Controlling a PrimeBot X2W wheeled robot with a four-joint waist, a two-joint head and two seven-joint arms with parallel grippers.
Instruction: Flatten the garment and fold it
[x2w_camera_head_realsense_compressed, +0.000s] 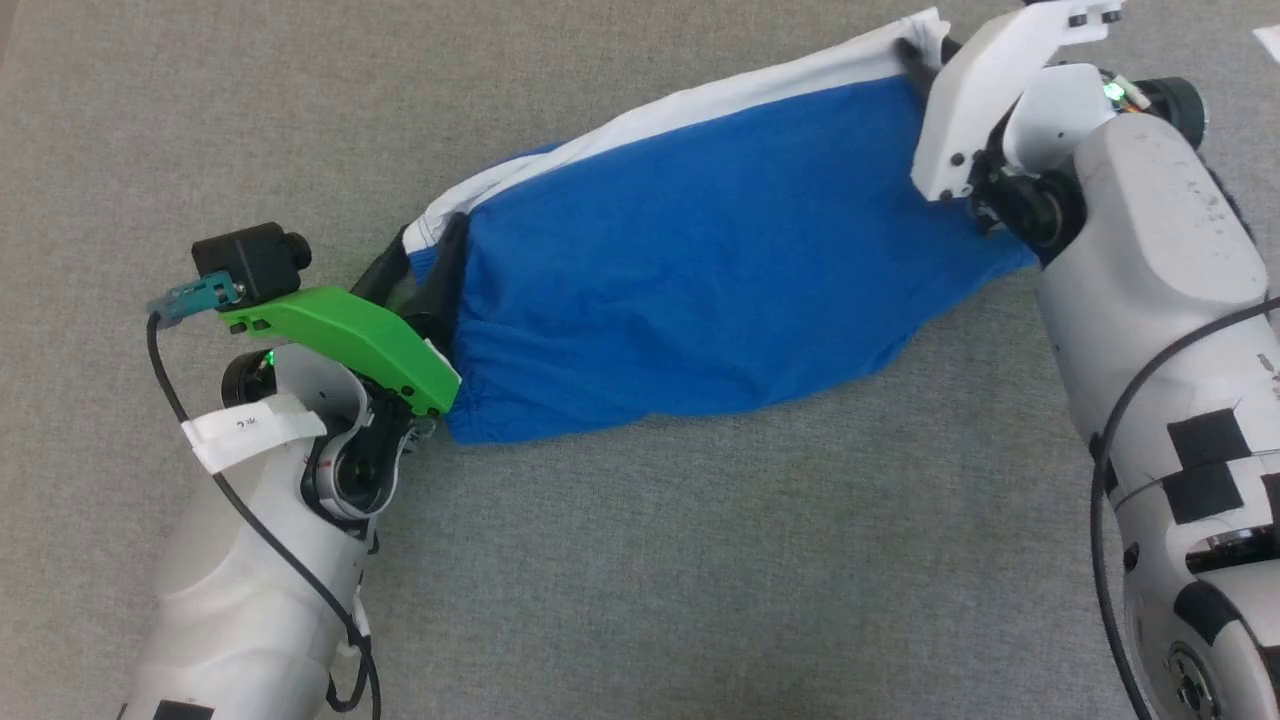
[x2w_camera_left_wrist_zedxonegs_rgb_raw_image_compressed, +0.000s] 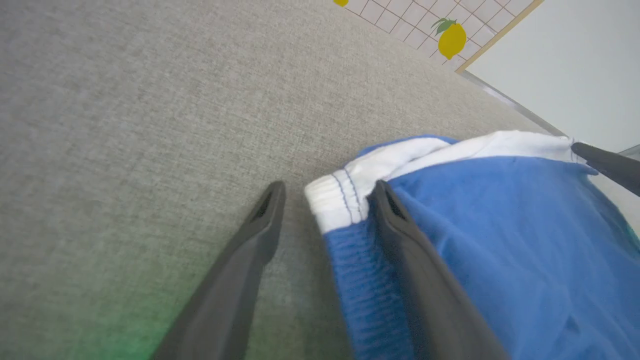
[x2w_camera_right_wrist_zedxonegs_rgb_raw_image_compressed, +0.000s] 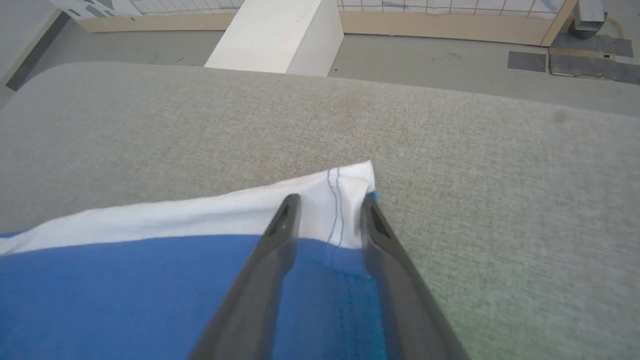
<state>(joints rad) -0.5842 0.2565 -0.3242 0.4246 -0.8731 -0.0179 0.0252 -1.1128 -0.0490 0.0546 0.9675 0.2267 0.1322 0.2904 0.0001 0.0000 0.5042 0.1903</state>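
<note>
Where the garment (x2w_camera_head_realsense_compressed: 700, 280) lies: spread on the grey cushion (x2w_camera_head_realsense_compressed: 650, 560) between the 2 grippers, with 1 end at each set of fingertips and its white stripe along the far edge.
Left gripper (x2w_camera_left_wrist_zedxonegs_rgb_raw_image_compressed: 328, 187): jaws wide. The white waistband corner (x2w_camera_left_wrist_zedxonegs_rgb_raw_image_compressed: 335, 207) sits between the 2 fingers; 1 finger rests on blue cloth, the other stands beside the cloth over bare cushion. Nothing is pinched.
Right gripper (x2w_camera_right_wrist_zedxonegs_rgb_raw_image_compressed: 330, 200): jaws narrower but parted. The white hem corner (x2w_camera_right_wrist_zedxonegs_rgb_raw_image_compressed: 350, 185) lies between and just beyond the fingertips, apparently unclamped.
Risk 1, snagging: a finger lying on soft cloth may drag its corner when that arm lifts away, bunching the flattened end.
Risk 2, uneven fold: the gathered waistband beside the left gripper looks puffed, so a fold made over it would likely lock in wrinkles.
Risk 3, partial regrasp: the layers lie thin and flat under both fingertips, so closing there could catch only the top layer and split the 2 layers during the fold.
</note>
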